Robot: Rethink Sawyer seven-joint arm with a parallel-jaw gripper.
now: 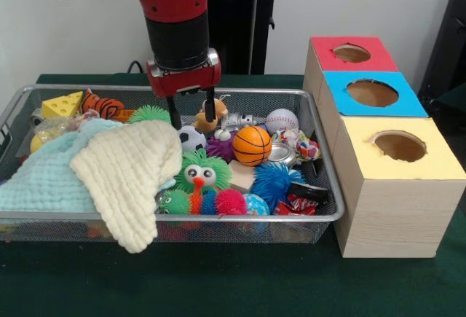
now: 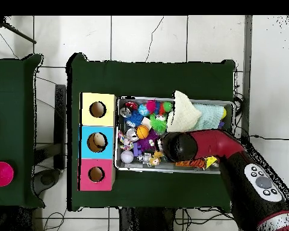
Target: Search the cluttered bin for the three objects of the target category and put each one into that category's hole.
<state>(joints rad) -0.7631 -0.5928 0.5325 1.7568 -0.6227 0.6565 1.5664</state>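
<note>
A: Gripper (image 1: 190,108) position?

B: It hangs over the far side of the wire bin (image 1: 325,215), near the middle of the far rim. The two dark fingers (image 1: 210,104) are spread apart with nothing between them. Their tips sit just above the soccer ball (image 1: 192,138), beside a small tan figure (image 1: 206,122). From overhead the red arm (image 2: 222,144) covers the gripper.

A: Bin contents?

B: Crowded. At the left end lie a pale blue cloth (image 1: 44,178) and a cream knitted cloth (image 1: 129,175); the cream one droops over the near rim. The far left corner has a yellow cheese wedge (image 1: 62,104) and an orange striped toy (image 1: 103,104). In the middle are an orange basketball (image 1: 252,145), the soccer ball and a white baseball (image 1: 281,120) near the far rim. Toward the near rim sit a green spiky toy with googly eyes (image 1: 202,173), a blue fuzzy ball (image 1: 277,183) and a pink fuzzy ball (image 1: 231,202).

A: The holes?

B: A wooden box stands against the bin's right end, with three round holes in a row: red top (image 1: 352,53) farthest, blue top (image 1: 372,92) in the middle, yellow top (image 1: 400,146) nearest. Overhead, something pale shows inside the blue hole (image 2: 97,141); I cannot identify it.

A: Which are the target objects?

B: I cannot tell the category. All three balls are in the bin.
</note>
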